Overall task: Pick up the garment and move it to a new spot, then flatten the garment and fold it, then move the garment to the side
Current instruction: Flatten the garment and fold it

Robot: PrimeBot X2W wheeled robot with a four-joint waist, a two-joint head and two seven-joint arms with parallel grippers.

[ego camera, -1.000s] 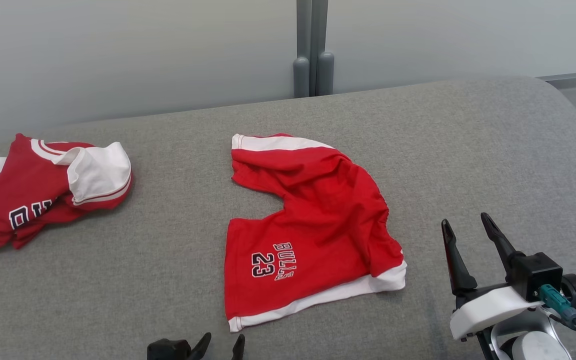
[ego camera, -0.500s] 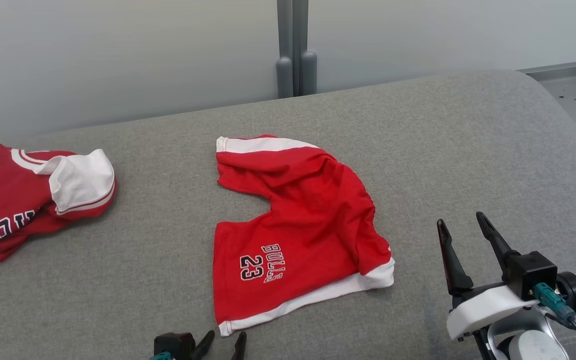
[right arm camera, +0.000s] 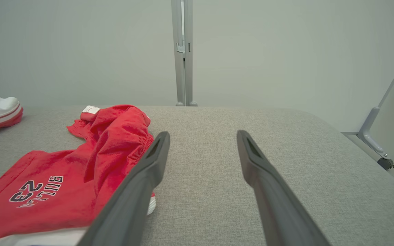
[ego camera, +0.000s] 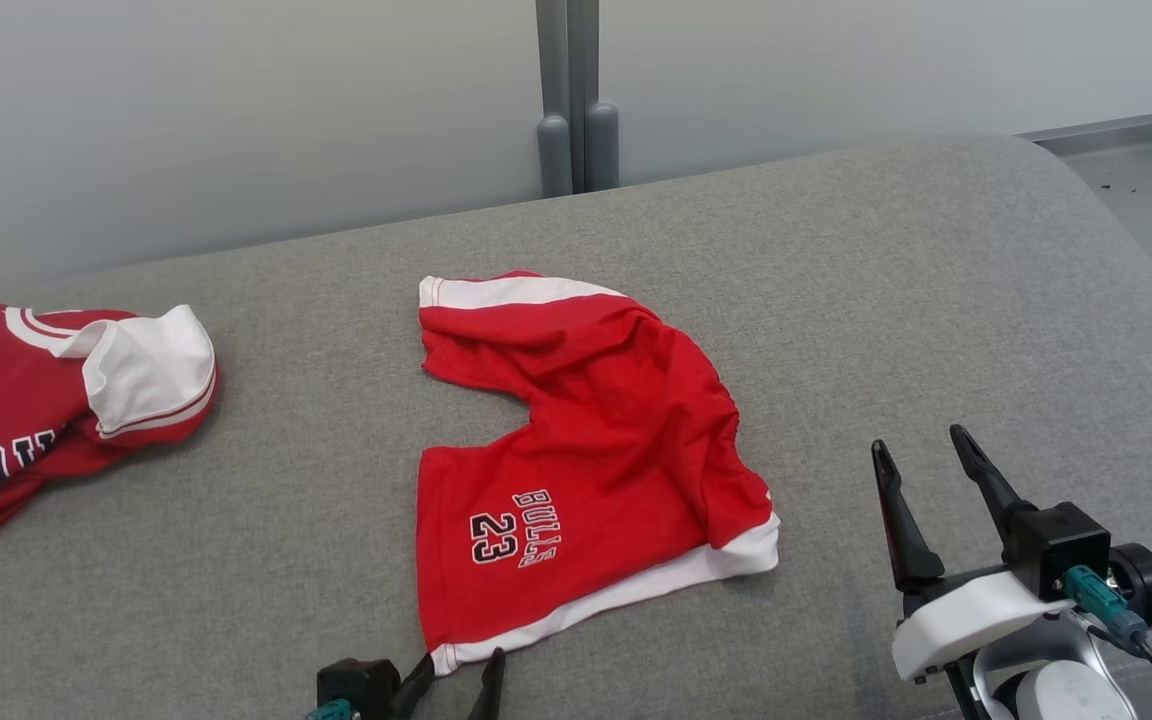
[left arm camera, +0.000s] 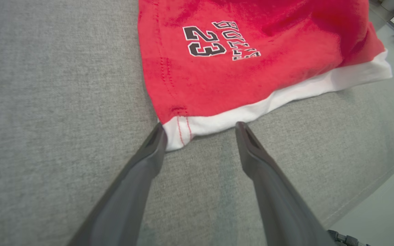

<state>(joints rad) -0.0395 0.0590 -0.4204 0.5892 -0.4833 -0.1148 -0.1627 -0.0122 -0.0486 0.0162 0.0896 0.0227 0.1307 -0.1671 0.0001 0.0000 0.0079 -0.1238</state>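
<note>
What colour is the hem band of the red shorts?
White; the hem band shows best in the left wrist view.

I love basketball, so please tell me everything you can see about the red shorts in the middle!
The shorts are bright red, soft-looking cloth, with a white band along each side and BULLS 23 printed on the nearer leg. They lie loose on the grey cushion, legs pointing left, the gathered waist on the right. The nearer leg is fairly flat; the farther one is rumpled. The open left gripper sits at the near white corner; whether it touches is unclear.
</note>
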